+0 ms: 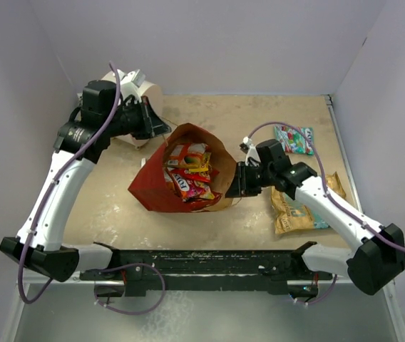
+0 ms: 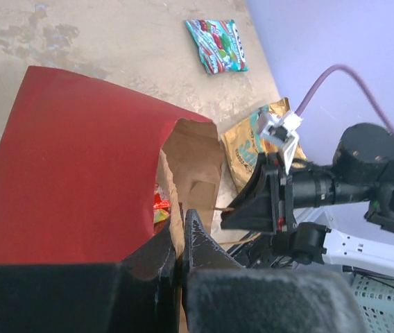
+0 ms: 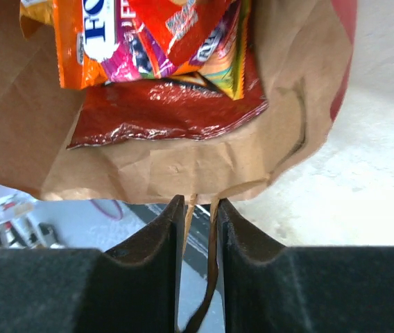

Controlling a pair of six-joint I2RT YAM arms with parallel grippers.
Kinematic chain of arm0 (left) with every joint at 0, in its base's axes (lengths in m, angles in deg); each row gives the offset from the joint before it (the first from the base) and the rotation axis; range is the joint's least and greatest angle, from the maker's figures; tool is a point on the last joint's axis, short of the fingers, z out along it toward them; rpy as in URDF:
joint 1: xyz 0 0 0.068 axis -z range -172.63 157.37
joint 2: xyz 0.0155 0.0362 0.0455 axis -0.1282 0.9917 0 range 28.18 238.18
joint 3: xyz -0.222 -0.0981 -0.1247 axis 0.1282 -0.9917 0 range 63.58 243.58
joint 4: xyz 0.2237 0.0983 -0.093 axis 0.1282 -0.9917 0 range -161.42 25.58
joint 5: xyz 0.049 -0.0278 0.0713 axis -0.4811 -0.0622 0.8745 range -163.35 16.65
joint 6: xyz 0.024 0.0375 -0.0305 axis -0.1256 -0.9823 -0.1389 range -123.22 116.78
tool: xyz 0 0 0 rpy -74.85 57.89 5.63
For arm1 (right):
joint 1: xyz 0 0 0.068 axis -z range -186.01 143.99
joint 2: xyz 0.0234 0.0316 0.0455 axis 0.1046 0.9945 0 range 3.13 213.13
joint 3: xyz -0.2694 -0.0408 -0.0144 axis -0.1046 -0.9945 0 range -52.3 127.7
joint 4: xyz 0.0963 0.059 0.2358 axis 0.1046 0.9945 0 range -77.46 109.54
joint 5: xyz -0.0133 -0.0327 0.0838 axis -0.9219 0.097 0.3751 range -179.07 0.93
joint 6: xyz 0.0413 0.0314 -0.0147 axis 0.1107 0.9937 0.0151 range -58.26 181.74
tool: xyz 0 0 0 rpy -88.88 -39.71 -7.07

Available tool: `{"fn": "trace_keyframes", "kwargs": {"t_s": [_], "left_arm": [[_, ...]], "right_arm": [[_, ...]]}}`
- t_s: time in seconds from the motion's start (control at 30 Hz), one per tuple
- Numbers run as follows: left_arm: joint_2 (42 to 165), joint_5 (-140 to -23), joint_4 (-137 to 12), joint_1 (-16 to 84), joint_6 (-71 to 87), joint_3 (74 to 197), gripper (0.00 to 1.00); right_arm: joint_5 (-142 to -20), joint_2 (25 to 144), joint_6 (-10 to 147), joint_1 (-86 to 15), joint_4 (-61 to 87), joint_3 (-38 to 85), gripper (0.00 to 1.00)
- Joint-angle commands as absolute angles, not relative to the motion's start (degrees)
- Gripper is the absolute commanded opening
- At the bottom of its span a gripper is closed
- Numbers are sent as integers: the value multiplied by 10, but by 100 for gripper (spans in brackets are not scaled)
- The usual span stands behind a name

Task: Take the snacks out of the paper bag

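Though red outside, paper bag (image 1: 150, 189) brown within.

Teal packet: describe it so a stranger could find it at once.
From the red paper bag in the middle, look toward the far right corner. The teal packet lies flat there, outside the bag. Unlike the tan packet in front of it, it is green with red print.

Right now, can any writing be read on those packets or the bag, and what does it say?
"FO": letters cut off, on the orange packet inside the paper bag.
Print on the red packet beside it: too blurred to read.
Print on the teal-green packet and the tan packet: too small to read.
On the paper bag itself: no writing visible.
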State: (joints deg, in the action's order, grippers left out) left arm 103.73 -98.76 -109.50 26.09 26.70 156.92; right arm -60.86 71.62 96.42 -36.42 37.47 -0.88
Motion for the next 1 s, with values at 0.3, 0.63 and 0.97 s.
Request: {"fn": "trace_keyframes", "kwargs": {"t_s": [0.3, 0.63, 0.97], "left_arm": [[983, -962, -1056, 244, 320, 1530, 0], [986, -975, -1060, 231, 311, 1537, 0], [981, -984, -1089, 199, 292, 1548, 0]], "right_arm": [[-845, 764, 750, -367, 560, 255, 59], [-779, 734, 670, -527, 347, 233, 59], [-805, 757, 443, -582, 155, 155, 54]]}}
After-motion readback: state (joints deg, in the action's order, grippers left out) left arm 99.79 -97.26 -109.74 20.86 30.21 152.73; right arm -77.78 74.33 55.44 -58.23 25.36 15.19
